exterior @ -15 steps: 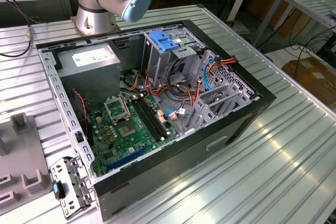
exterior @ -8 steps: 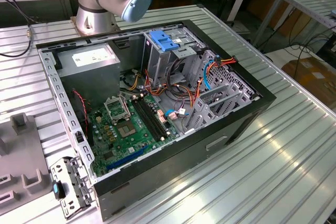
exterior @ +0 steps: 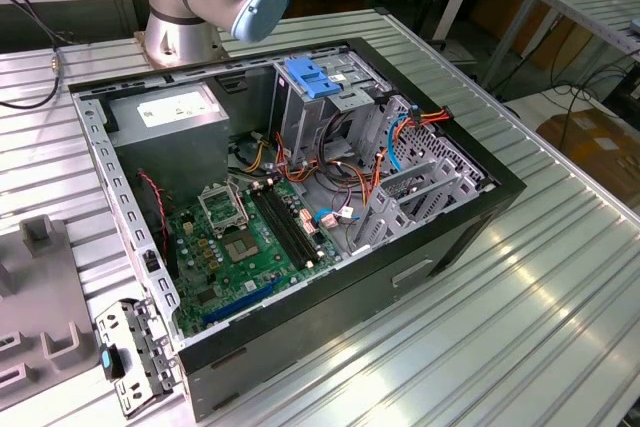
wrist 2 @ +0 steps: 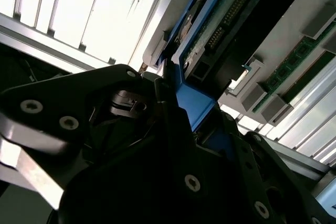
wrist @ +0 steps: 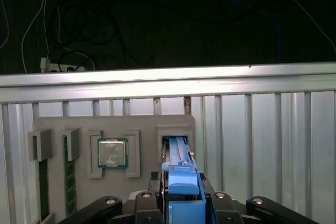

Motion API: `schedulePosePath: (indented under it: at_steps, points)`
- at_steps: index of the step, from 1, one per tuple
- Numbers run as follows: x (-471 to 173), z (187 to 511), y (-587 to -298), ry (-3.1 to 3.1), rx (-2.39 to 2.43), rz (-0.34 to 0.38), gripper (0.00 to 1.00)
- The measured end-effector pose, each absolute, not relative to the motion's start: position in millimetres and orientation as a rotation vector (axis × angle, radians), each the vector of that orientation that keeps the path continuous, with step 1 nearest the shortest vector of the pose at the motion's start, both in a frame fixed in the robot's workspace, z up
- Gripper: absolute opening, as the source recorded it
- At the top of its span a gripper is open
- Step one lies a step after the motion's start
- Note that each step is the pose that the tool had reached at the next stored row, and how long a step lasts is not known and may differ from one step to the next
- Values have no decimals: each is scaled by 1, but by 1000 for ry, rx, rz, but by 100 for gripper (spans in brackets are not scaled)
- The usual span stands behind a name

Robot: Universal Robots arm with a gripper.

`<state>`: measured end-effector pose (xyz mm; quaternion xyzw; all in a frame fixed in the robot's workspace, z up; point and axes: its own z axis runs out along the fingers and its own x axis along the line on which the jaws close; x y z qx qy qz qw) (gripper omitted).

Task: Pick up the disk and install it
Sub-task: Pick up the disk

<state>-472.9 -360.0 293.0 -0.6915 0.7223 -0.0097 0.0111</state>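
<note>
Ribbed aluminium tabletop (wrist: 262,129) carries the work. Nearest in the first wrist view, the tool (wrist: 182,191) has its black fingers (wrist: 149,203) closed against both sides of the disk (wrist: 179,153), clamped on its blue rail (the second wrist view shows that rail running up between them). The disk stands on edge in a slot of a grey holder plate (wrist: 142,124), with a processor chip (wrist: 112,153) and memory sticks (wrist: 68,182) seated in the plate beside it. Beyond the tabletop's edge lie loose cables (wrist: 52,19). In the exterior view an open computer case (exterior: 440,237) lies on the tabletop, the arm's base (exterior: 180,32) behind it.
</note>
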Motion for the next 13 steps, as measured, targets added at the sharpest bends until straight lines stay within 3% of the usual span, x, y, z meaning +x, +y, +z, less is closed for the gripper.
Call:
schedulePosePath:
  at_steps: [13]
  points:
    - [-473, 299, -360, 2253, -2157, -31, 37]
